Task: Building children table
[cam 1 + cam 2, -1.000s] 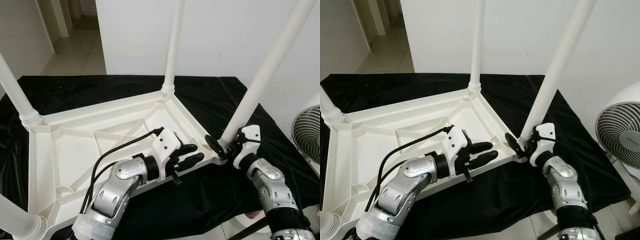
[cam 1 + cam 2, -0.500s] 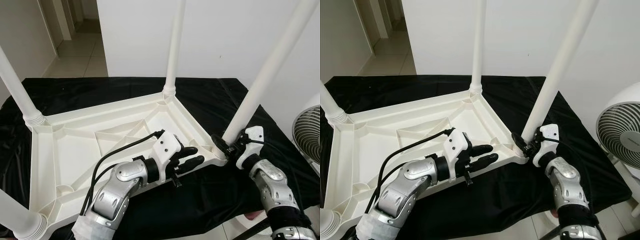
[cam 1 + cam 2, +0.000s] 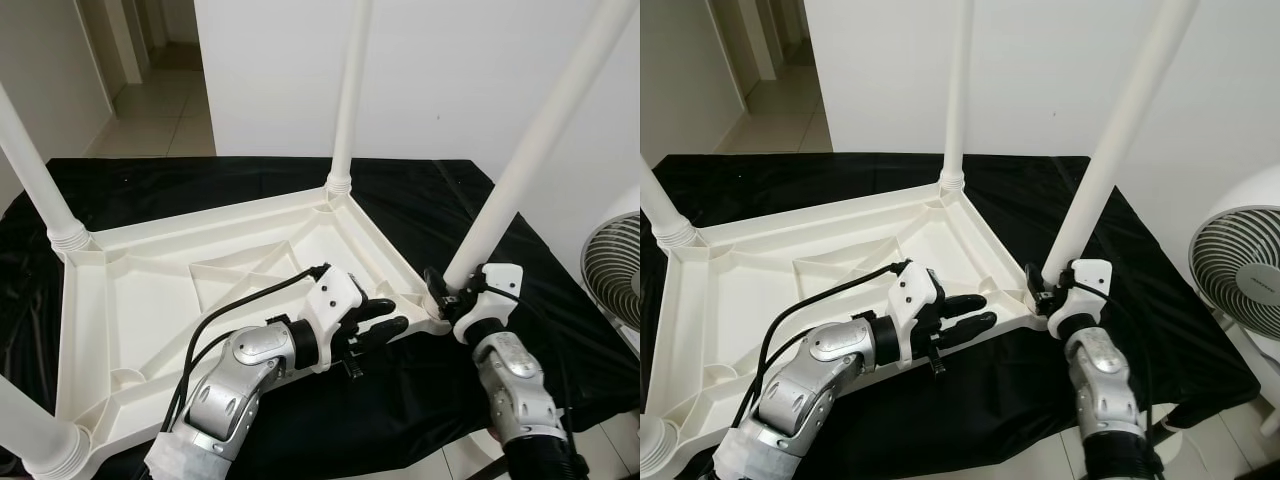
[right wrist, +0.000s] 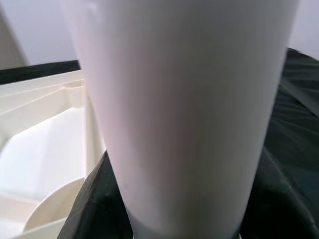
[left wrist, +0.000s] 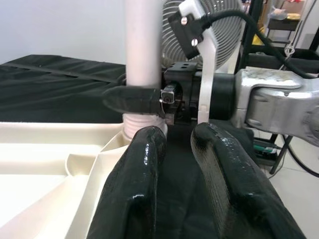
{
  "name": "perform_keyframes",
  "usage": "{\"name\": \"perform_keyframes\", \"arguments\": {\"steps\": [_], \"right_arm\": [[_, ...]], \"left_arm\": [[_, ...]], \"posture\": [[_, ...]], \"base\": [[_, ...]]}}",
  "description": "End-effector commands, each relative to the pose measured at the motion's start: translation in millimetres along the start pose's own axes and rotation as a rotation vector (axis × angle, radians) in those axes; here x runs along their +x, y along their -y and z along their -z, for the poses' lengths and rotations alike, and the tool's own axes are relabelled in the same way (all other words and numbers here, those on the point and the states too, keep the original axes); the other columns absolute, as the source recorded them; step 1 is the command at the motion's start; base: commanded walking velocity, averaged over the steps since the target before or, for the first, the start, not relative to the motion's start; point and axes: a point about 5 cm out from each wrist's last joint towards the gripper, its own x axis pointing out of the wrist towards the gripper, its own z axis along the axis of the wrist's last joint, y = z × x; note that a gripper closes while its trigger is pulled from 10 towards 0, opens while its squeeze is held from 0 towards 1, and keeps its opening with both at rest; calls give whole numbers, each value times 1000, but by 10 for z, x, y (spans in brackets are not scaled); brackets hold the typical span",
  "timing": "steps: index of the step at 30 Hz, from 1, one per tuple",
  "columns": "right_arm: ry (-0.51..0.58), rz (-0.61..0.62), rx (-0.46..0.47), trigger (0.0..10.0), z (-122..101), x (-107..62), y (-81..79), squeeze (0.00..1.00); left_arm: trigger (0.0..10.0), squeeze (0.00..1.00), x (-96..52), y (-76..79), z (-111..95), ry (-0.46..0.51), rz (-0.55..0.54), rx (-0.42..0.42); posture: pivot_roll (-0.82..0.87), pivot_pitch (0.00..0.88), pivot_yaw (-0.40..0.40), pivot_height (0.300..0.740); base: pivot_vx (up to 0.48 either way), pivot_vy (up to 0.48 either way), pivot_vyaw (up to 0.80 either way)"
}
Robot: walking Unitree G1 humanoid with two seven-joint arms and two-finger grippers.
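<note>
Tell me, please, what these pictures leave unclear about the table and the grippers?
- Leg tops: cut off by the head views' upper edge.
- Right gripper contact on the leg: hidden behind the leg; right wrist view too close.
- Left gripper height above the rim: wrist view doesn't show the gap.

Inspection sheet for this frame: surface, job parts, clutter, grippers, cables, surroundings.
Surface: black cloth spread under the work.
Job's things: white tabletop upside down; far legs and upright in corner sockets; near-right leg tilted at its corner; another leg at the near-left corner.
Clutter: nothing seen.
Grippers: left gripper open, held above the tabletop's near rim; right gripper shut on the near-right leg's base.
Cables: black cable looping from the left wrist over the tabletop.
Surroundings: white wall, tiled hallway, fan to the right.
</note>
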Motion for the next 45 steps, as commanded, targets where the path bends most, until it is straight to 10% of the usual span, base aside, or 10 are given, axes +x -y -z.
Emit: {"name": "perform_keyframes", "arguments": {"steps": [1,23,45], "right_arm": [[-51,94,99,0,130,-75,-157,0],[-35,236,125,0,7,-155,-478,0],[-30,-93,74,0,-66,-314,-986,0]], "left_arm": [[10000,0,-18,-75,57,-15,-100,-7],[10000,0,-62,-408,13,43,-316,-46],[10000,0,-60,-476,-81,53,-393,2]], "posture": [[-9,16,-5,740],[-20,66,-14,740],[109,118,-93,740]], "base": [[0,0,0],[0,0,0],[0,0,0]]}}
